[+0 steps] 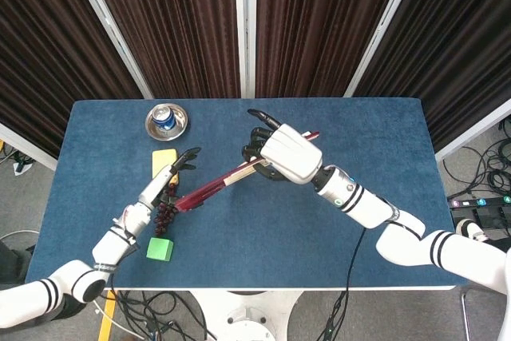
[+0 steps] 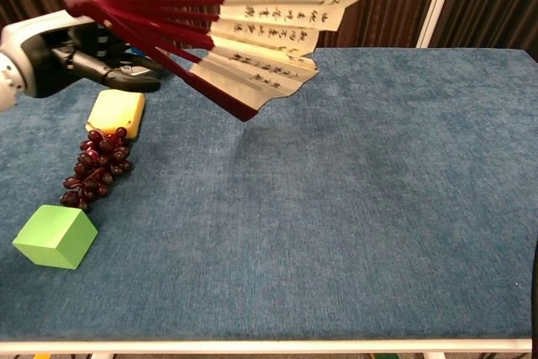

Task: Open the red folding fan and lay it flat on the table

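The red folding fan is spread open in the air above the table, with red ribs and cream paper bearing black writing. In the head view the fan shows edge-on as a slanted red stick. My right hand grips its paper end from above; the chest view does not show this hand. My left hand reaches in from the left with its fingers apart, close to the fan's pivot end. In the chest view the left hand sits just below and behind the pivot, holding nothing.
On the left of the blue table lie a yellow block, a bunch of dark grapes and a green cube. A blue can stands in a metal bowl at the back left.
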`<state>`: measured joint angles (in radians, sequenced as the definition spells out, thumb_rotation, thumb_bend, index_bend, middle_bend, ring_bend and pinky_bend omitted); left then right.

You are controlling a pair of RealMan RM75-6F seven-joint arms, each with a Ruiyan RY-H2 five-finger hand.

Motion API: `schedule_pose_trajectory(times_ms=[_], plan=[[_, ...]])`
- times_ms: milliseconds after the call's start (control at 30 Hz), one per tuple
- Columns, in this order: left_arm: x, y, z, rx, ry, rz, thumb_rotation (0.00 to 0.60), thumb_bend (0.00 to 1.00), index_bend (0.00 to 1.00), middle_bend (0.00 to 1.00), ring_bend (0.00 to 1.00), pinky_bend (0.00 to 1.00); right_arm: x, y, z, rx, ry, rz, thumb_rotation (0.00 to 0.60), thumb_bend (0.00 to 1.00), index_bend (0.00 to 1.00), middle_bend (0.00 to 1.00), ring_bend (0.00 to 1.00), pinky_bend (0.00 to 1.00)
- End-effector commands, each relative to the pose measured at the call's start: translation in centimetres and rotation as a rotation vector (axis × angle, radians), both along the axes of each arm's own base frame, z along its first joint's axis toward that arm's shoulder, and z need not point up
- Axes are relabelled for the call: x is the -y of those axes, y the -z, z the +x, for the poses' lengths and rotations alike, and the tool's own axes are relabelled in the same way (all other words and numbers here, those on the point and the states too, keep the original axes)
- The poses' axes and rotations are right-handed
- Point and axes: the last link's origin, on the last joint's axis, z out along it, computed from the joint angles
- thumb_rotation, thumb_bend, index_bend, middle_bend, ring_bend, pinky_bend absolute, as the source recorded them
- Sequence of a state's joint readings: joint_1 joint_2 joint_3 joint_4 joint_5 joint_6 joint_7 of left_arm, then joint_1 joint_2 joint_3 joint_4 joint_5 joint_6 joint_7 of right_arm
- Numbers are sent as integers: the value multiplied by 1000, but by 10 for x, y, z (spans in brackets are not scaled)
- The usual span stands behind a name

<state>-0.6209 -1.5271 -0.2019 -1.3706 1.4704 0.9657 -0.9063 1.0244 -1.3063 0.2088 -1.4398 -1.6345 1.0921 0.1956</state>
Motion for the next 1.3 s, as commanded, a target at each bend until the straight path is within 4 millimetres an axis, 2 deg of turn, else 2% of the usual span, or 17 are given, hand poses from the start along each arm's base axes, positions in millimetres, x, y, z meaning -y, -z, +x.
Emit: schedule_pose_trajectory(times_ms=[33,200,300,433,667,800,1033,1200,1300], plan=[[-6,8,10,-9,2,6,600,95,119,140,106,206,1,0,7,14,-2,-4,600,847,789,648,372,88],[-11,20,21,-7,-29,27,600,95,188,189,113,220,2,-1,16,34,-4,-17,600,849,789,648,372,88],[-14,26,27,27,-81,46,600,94,288,280,203,325,1,0,19,41,-4,-19,600,849,789,648,372,87],[-20,31,33,68,-150,77,600,97,402,389,290,413,0,2,20,56,1,-18,600,849,789,648,373,85],[-25,35,35,63,-202,142,600,211,626,616,498,557,-1,-1,17,70,10,-23,600,849,789,648,374,82],[-26,31,31,98,-230,172,600,280,713,709,572,578,-3,-3,8,67,22,-28,600,849,789,648,374,82],[-29,25,24,106,-256,202,600,377,796,795,636,606,-8,-7,-8,75,36,-40,600,849,790,648,374,81],[-29,17,14,-3,-213,259,600,384,804,805,639,614,-15,-15,-17,74,20,-66,600,849,789,648,377,79],[-29,10,6,-127,-154,330,600,384,804,803,639,614,-22,-21,-25,51,-6,-96,600,849,789,648,379,78]])
